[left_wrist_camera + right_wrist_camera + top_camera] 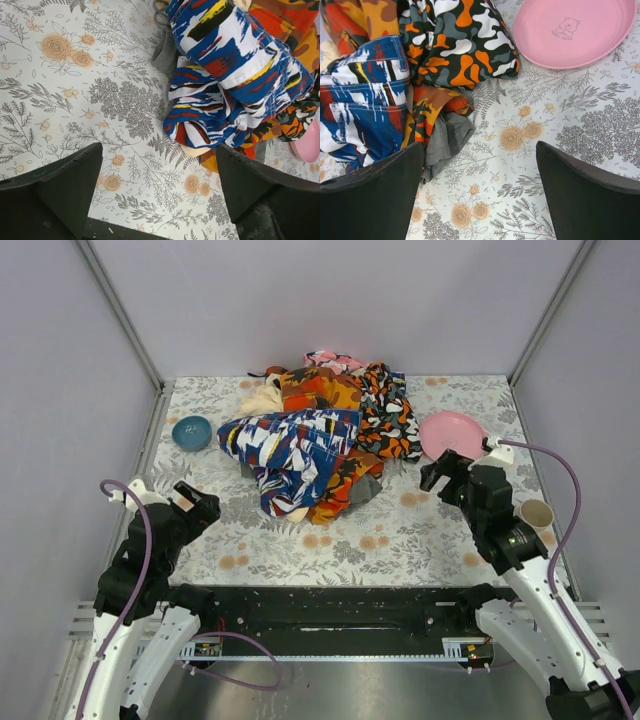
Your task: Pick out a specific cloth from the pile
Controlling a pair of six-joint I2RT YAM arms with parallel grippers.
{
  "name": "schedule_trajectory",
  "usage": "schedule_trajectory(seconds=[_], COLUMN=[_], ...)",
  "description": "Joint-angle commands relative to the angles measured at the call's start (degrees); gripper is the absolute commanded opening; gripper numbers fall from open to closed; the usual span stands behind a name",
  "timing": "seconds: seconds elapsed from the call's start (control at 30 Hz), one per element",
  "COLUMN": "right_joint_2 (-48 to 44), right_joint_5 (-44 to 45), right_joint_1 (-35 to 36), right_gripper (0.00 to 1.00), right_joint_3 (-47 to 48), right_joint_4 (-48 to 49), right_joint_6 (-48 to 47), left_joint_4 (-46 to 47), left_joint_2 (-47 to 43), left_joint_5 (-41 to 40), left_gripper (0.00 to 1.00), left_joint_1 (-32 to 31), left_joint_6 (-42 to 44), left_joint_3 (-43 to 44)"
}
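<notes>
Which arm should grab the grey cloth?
Probably right: the grey cloth pokes from the pile just ahead of the open right end effector; the left end effector faces mostly patterned fabric.

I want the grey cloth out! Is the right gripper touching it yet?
Apart. The top view shows bare table between the right gripper and the grey cloth.

Looking down at a table cover [420, 530] printed with grey leafy sprigs and peach roses on white. Sitting boxed in by a plain pale grey back wall [330, 300], a left wall [50, 390] and a right wall [605, 390], with aluminium posts [121, 315] running up the back corners. Getting soft, even light, barely throwing shadows. Showing a black strip [350, 680] along the near edge.
</notes>
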Motion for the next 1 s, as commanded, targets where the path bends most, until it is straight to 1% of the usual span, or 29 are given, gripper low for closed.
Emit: schedule_trajectory(seconds=[0.0, 0.13, 0.23, 0.33, 0.4, 0.43, 0.5, 0.63, 0.7, 0.77, 0.8, 0.83, 0.9, 0.93, 0.97], right_joint_2=[-4.31, -8.44, -11.34, -12.58, -12.24, -11.54, -9.26, -1.27, 3.47, 8.05, 10.42, 12.53, 17.89, 21.31, 25.17], right_joint_5=[-0.01, -4.83, -7.65, -10.20, -14.14, -15.64, -22.05, -33.74, -36.04, -33.96, -29.59, -23.72, -14.65, -11.99, -9.62], right_joint_1=[-0.08, -0.16, -0.08, -0.08, 0.01, -0.08, -0.08, 0.01, 0.53, 4.12, 7.36, 12.00, 20.18, 23.44, 24.78], right_gripper=[0.99, 0.99, 0.99, 0.99, 0.99, 0.99, 0.99, 0.99, 0.99, 0.99, 0.99, 0.99, 0.99, 0.99, 0.99], right_joint_3=[-1.01, -4.35, -6.73, -7.78, -8.49, -8.84, -8.49, -4.37, -1.56, 1.42, 3.01, 4.59, 7.58, 9.33, 11.53], right_joint_4=[2.12, 7.12, 10.47, 12.23, 14.07, 15.48, 17.24, 17.78, 17.08, 15.85, 14.62, 13.57, 12.68, 12.68, 12.42], right_joint_6=[-2.31, -5.21, -6.62, -7.76, -8.47, -8.56, -8.38, -8.73, -8.47, -9.60, -10.83, -13.54, -16.54, -16.73, -16.04], left_joint_4=[-0.81, -1.95, -2.21, -2.30, -2.30, -2.13, -1.95, -0.46, 1.73, 3.58, 4.37, 4.99, 6.56, 7.36, 7.89], left_joint_2=[2.23, 2.59, 1.19, 0.13, 0.04, 0.22, 0.65, 1.18, 1.10, 1.18, 1.27, 1.36, 1.54, 1.62, 1.80], left_joint_5=[-1.41, -1.49, -1.76, -1.58, -1.41, -1.32, -0.70, 1.31, 3.16, 4.48, 4.83, 5.10, 5.80, 6.24, 6.59], left_gripper=[0.99, 0.99, 0.99, 0.99, 0.99, 0.99, 0.99, 0.99, 0.99, 0.99, 0.99, 0.99, 0.99, 0.99, 0.99], left_joint_1=[-0.10, -0.10, 0.08, -0.10, -0.10, -0.01, -0.01, -0.01, -0.01, -0.01, -0.10, -0.10, -0.01, -0.01, -0.01], left_joint_6=[0.67, 0.85, 0.32, -0.12, -0.29, -0.21, 0.49, 1.20, 1.55, 1.81, 1.99, 1.99, 1.81, 1.81, 1.90], left_joint_3=[2.88, 4.73, 4.21, 3.16, 2.63, 2.54, 2.80, 1.31, -0.36, -1.94, -2.73, -3.35, -4.31, -4.84, -5.28])
